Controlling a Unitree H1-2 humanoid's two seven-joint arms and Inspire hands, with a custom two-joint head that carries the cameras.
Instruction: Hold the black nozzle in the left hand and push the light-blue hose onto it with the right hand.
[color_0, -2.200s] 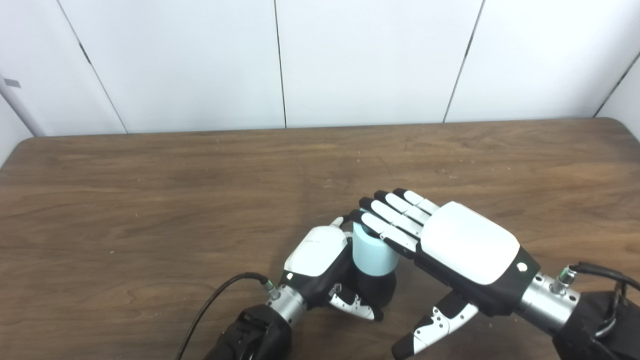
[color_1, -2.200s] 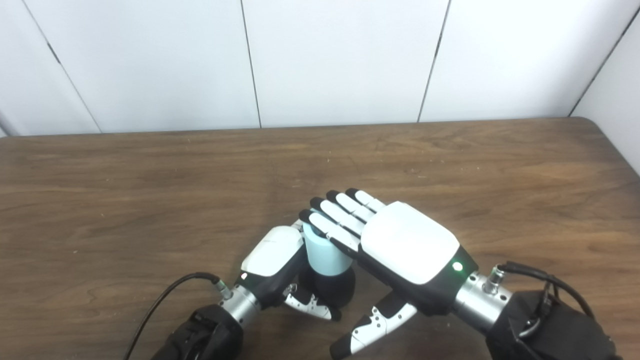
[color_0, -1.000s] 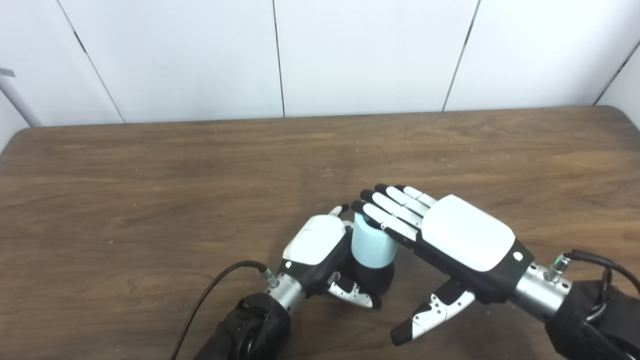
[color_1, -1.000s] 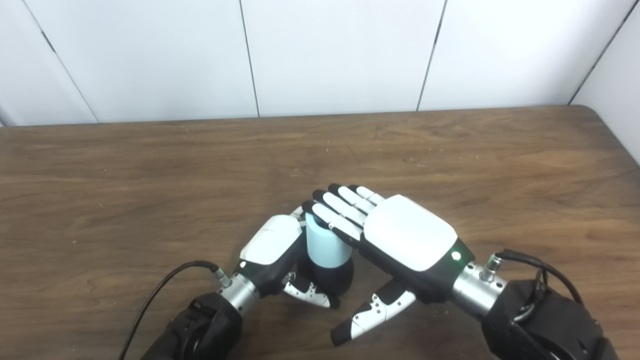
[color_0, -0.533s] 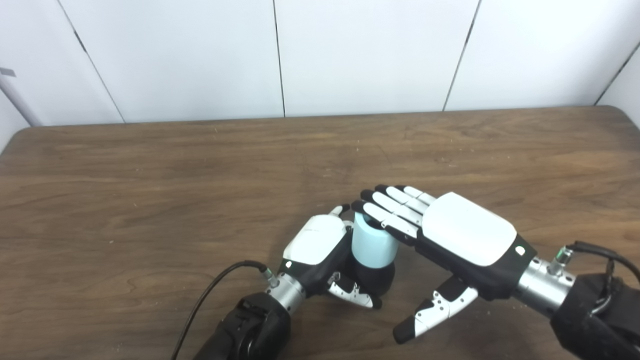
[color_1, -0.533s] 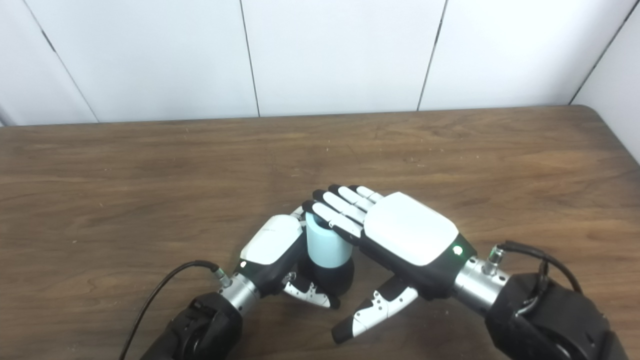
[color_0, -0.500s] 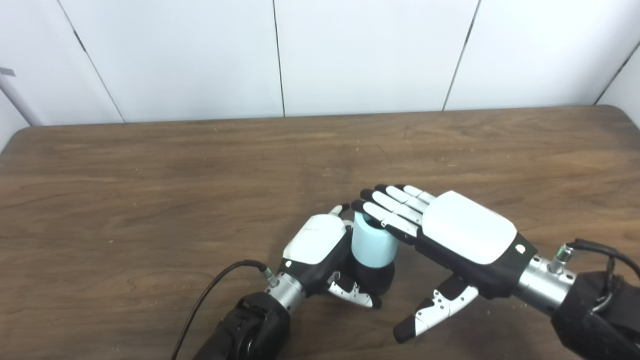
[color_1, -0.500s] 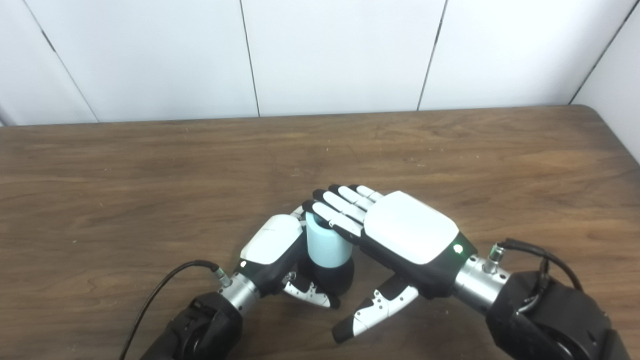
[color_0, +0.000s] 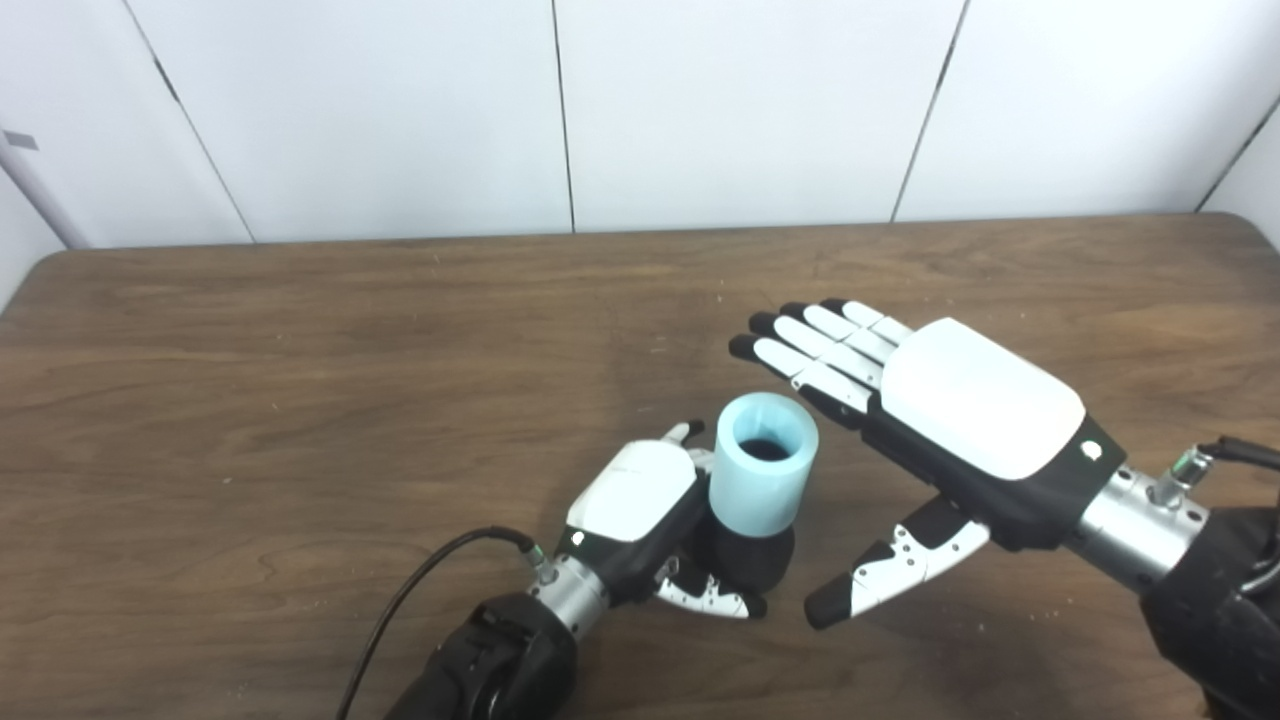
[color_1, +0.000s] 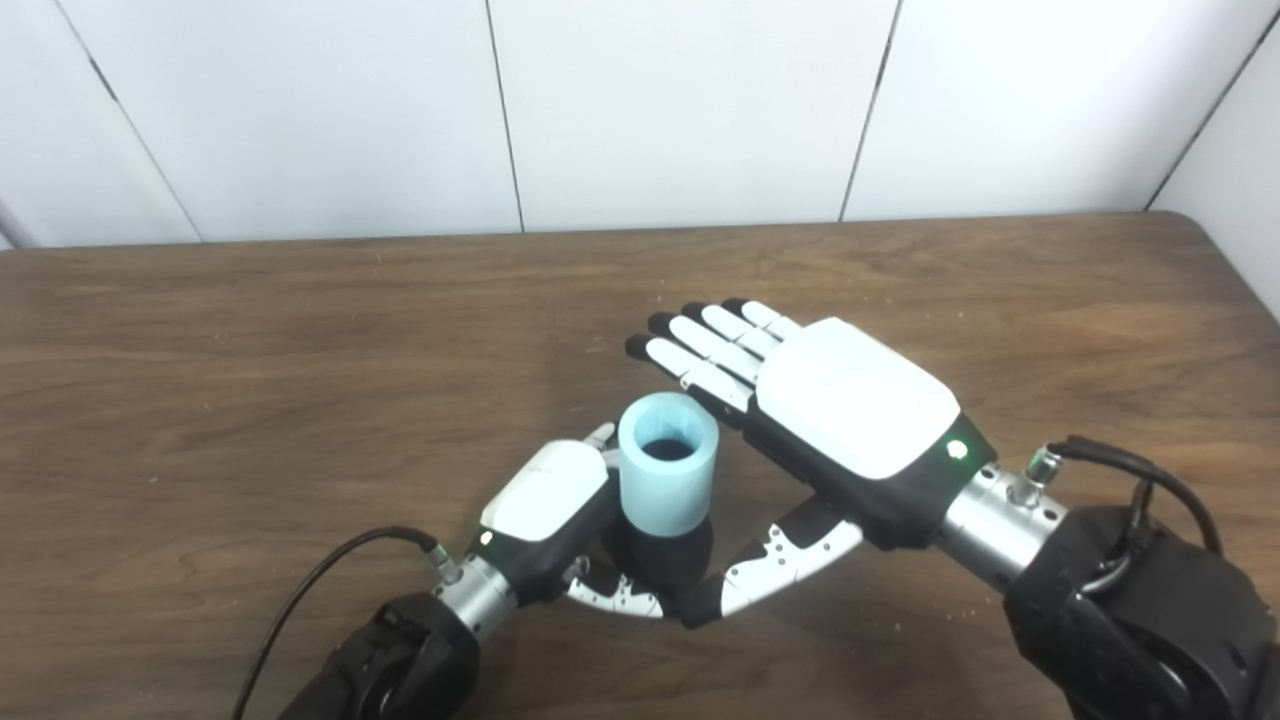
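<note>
Left hand (color_0: 640, 500) is gripping black nozzle (color_0: 745, 555) at lower center, light-blue hose (color_0: 765, 475) sitting on it. Right hand (color_0: 960, 420) is hovering spread, flat, just right, not touching.

You see only the lower rim of the black nozzle (color_0: 745, 555); its upper part sits hidden inside the light-blue hose (color_0: 762, 480), so you cannot tell how deep the hose is seated; the bore of the hose is a dark hole whose bottom you cannot make out. The left hand (color_0: 640, 510) wraps the nozzle with its back towards you, so most of its fingers are hidden behind the hose and nozzle; its arm is cut off by the bottom edge. The right hand (color_0: 960, 420) shows you only its back; its palm is out of sight; its forearm runs off the lower right corner.
</note>
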